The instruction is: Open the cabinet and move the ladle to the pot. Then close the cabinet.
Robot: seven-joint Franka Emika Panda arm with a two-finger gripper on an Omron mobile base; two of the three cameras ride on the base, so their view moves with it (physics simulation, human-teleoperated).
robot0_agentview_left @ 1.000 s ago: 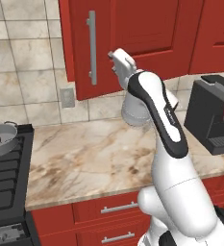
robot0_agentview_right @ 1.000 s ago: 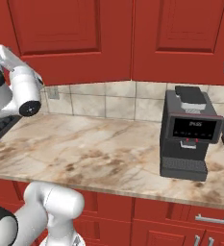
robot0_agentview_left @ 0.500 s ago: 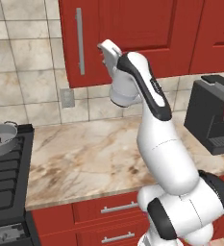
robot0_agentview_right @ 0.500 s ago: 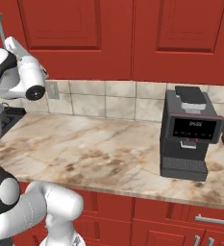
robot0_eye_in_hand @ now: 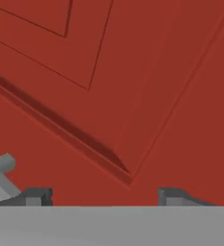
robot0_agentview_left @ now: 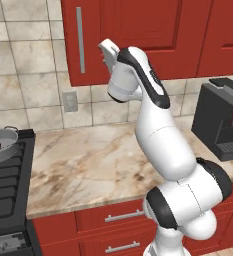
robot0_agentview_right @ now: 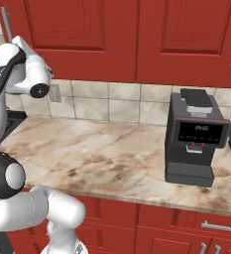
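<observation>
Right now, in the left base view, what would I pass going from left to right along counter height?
pot on the stove → wall outlet → marble counter → robot arm → black coffee machine.

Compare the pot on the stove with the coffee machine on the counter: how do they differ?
The pot is low, round and grey metal; the coffee machine is tall, boxy and black. The pot sits on the stove at the left end; the coffee machine stands on the marble counter toward the right. The pot is open-topped with something small and dark inside; the coffee machine has a front display. Both stand upright, but only the coffee machine is below the red cabinets.
</observation>
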